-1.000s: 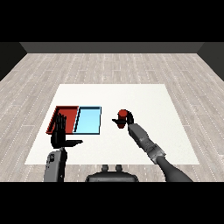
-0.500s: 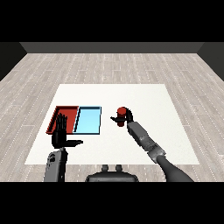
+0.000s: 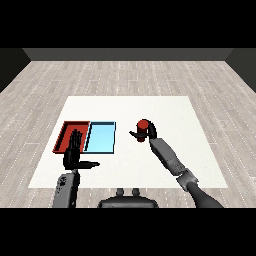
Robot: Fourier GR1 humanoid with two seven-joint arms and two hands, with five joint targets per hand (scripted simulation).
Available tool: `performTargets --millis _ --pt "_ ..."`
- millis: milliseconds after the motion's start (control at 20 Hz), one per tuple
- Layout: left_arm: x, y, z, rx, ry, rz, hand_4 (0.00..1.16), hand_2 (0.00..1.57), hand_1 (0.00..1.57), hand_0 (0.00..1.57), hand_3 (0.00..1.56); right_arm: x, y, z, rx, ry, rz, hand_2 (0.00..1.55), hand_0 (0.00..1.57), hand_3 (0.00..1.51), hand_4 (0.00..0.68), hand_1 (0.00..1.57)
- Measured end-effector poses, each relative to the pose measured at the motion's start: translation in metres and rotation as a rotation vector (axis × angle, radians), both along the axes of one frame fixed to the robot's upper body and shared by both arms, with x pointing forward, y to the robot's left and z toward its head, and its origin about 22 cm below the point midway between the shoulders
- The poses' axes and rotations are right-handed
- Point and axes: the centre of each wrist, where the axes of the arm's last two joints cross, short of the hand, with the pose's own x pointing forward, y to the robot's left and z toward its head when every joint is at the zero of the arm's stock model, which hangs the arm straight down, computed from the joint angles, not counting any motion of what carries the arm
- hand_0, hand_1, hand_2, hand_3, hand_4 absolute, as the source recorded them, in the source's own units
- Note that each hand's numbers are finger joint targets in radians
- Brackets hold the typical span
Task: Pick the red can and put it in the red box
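The red can (image 3: 143,128) stands upright right of the two trays, with my right hand (image 3: 148,133) curled round it from the right side. The red tray (image 3: 66,132) lies at the left of the table and holds nothing I can see. Touching its right side is the light blue tray (image 3: 102,138). My left hand (image 3: 74,153) is raised over the near edge of the red tray, its fingers straight and its thumb stuck out sideways, holding nothing.
The white table (image 3: 170,110) stretches wide behind and to the right of the can. Grey wooden floor surrounds it. My right forearm (image 3: 170,159) crosses the table's near right part.
My right hand has carried the red can a little to the right, away from the trays. The left hand has shifted slightly to the right.
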Motion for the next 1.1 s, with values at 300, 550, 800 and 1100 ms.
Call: performTargets --millis 300,550,800,1100 --pt "-0.004 -0.019 0.007 -0.002 0.058 -0.078 0.00 0.00 0.00 0.00 0.00 -0.011 -0.020 0.037 -0.013 -0.094 0.015 1.46 1.53 1.39 0.567 1.53" --pt "-0.002 -0.044 0.020 -0.004 0.090 -0.145 0.00 0.00 0.00 0.00 0.00 -0.037 -0.038 0.063 -0.006 -0.160 0.003 1.47 1.51 1.41 0.570 1.51" --pt "-0.004 -0.060 0.032 0.003 0.105 -0.174 0.00 0.00 0.00 0.00 0.00 -0.054 -0.009 0.082 -0.006 -0.186 -0.003 1.47 1.51 1.41 0.570 1.51" --pt "0.003 -0.088 0.039 0.046 0.156 -0.207 0.00 0.00 0.00 0.00 0.00 -0.073 -0.013 0.099 -0.011 -0.233 -0.016 1.46 1.52 1.40 0.586 1.52"
